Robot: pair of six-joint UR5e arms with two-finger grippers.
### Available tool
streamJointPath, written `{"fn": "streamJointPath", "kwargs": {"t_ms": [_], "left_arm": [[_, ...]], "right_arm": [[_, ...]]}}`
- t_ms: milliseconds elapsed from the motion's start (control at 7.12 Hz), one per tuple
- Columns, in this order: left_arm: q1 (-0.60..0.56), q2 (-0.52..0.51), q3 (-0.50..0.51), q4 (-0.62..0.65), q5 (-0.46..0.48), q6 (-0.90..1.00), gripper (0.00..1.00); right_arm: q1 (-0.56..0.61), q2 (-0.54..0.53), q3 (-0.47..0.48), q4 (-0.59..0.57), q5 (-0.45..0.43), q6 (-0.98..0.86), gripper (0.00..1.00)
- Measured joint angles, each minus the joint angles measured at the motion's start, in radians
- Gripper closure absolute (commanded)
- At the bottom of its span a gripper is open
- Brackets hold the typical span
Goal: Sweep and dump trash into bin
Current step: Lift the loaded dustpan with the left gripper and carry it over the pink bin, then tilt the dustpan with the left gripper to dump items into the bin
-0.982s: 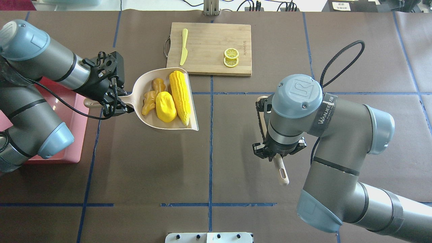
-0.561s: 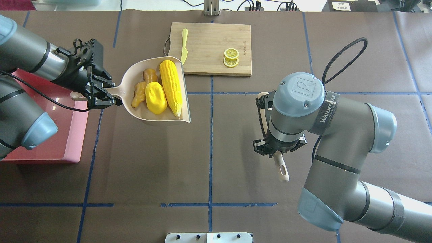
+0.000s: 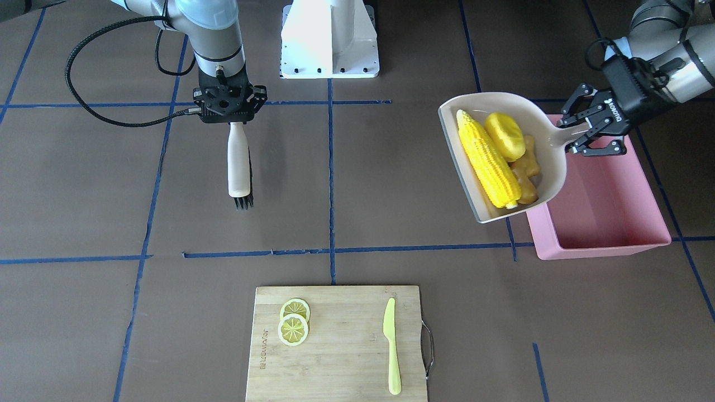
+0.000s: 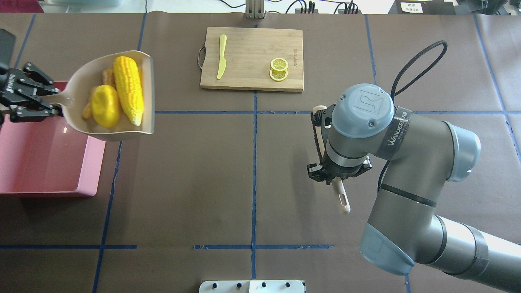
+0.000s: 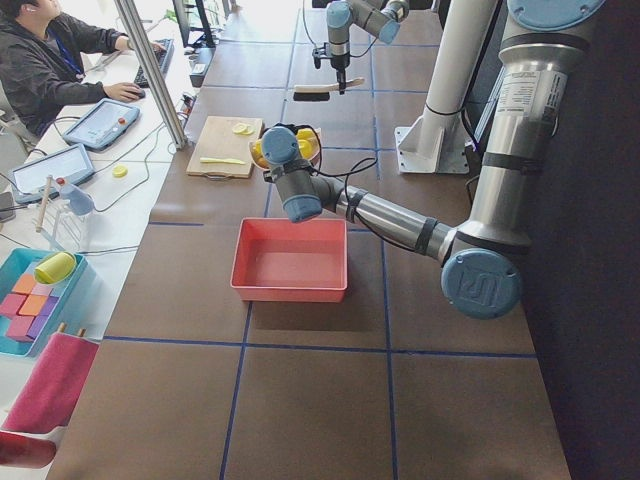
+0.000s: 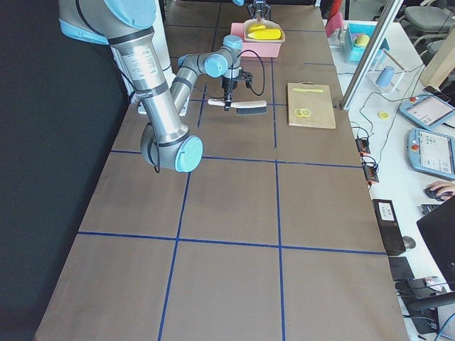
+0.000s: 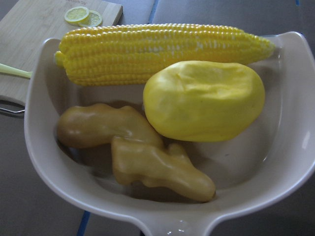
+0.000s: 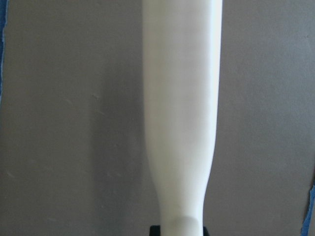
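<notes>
The left gripper (image 3: 574, 132) is clamped on the handle of a beige dustpan (image 3: 537, 110), which hangs in the air over one corner of the pink bin (image 3: 603, 243). In the pan the corn cob (image 3: 486, 159), yellow potato-like lump (image 3: 504, 137) and ginger root (image 3: 525, 167) lie touching. Well apart from them, the right gripper (image 3: 231, 119) is closed around a white-handled brush (image 3: 238, 162).

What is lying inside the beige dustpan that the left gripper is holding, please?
A corn cob, a yellow potato-like lump and a ginger root lie in the dustpan; the floor beneath them is covered.
</notes>
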Motion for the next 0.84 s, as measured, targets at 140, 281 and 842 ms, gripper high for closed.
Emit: {"fn": "streamJointPath", "kwargs": {"t_ms": [140,281,842], "left_arm": [[-0.073,0.050,0.037,-0.019,-0.059,0.081,1.00],[-0.143,0.081,0.093,-0.026,-0.115,0.173,1.00],[-0.270,0.145,0.202,-0.059,-0.154,0.331,1.00]], "right_arm": [[0.001,-0.001,-0.001,0.000,-0.015,-0.004,1.00],[0.002,-0.001,-0.002,-0.001,-0.024,-0.006,1.00],[0.001,0.000,-0.002,0.000,-0.034,-0.007,1.00]]}}
